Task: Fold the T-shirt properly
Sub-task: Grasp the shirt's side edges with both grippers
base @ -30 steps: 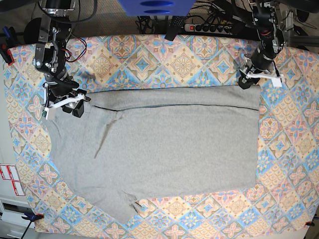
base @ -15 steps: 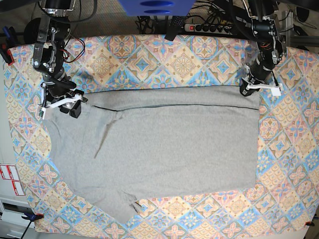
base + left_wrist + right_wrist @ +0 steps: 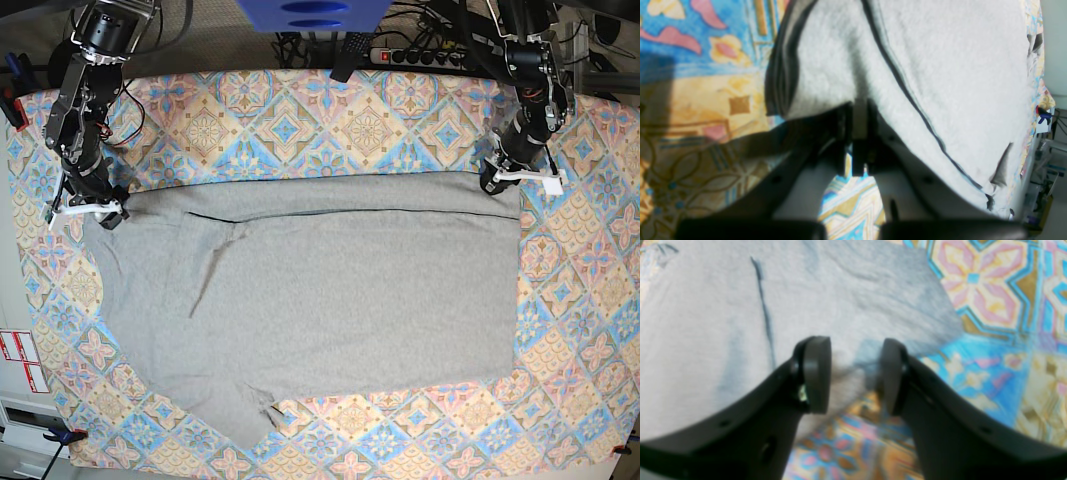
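The heather-grey T-shirt lies flat on the table, plain side up, with a folded band along its far edge. My left gripper sits at the shirt's far right corner. In the left wrist view the left gripper is shut on the shirt's edge, and the cloth rises a little there. My right gripper is at the shirt's far left corner. In the right wrist view the right gripper is open, its jaws standing over the shirt's corner. No lettering shows.
The diamond-patterned tablecloth covers the table around the shirt. A power strip and cables lie behind the far edge, with a blue object there. A clamp grips the near left corner.
My right gripper has moved left along the far edge, from over the shirt to its far left corner. My left gripper came down onto the far right corner and has stayed there.
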`<state>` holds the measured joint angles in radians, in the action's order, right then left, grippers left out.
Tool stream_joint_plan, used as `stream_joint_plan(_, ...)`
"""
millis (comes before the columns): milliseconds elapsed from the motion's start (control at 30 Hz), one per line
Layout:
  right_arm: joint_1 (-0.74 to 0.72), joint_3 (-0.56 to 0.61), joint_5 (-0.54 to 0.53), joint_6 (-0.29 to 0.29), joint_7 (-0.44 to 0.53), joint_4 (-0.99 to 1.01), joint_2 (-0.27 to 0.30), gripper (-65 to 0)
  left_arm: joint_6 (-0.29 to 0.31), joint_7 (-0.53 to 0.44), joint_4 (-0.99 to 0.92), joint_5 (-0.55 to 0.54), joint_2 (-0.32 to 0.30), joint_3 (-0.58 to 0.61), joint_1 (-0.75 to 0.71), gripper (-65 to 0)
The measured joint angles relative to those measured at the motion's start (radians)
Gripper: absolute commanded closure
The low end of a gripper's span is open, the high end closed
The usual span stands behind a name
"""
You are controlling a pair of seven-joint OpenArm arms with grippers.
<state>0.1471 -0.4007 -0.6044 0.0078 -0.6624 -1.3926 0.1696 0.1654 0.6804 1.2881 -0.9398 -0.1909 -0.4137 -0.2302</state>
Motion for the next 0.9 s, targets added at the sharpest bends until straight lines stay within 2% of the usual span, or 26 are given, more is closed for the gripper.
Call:
stream_joint_plan(167, -0.034, -0.010, 0.018, -0.018, -0.016, 0.098, -0.002, -25.3, 0.000, 0.000, 0.000, 0.000, 0.000, 0.000, 0.000, 0.0)
stream_joint_plan(400, -0.051, -0.007, -0.013, 0.022, 0.040, 0.172, -0.001, -25.3, 0.000, 0.000, 0.000, 0.000, 0.000, 0.000, 0.000, 0.0)
stream_joint_plan(533, -0.123, -0.008, 0.002, -0.004, 0.023, 0.222, 0.005, -25.3, 0.001, 0.000, 0.000, -0.004, 0.000, 0.000, -0.002, 0.0)
stream_joint_plan(733, -0.141, -0.008, -0.002, 0.010, 0.038, 0.251, 0.003, -24.4, 0.000, 0.000, 0.000, 0.000, 0.000, 0.000, 0.000, 0.0)
stream_joint_plan(800, -0.142, -0.008, -0.002, 0.010, 0.037, 0.251, 0.005, -20.7, 0.000, 0.000, 0.000, 0.000, 0.000, 0.000, -0.001, 0.0)
stream_joint_plan(900, -0.141, -0.008, -0.001, 0.002, 0.038, 0.251, 0.005, -10.7, 0.001, 0.000, 0.000, 0.000, 0.000, 0.000, -0.002, 0.0)
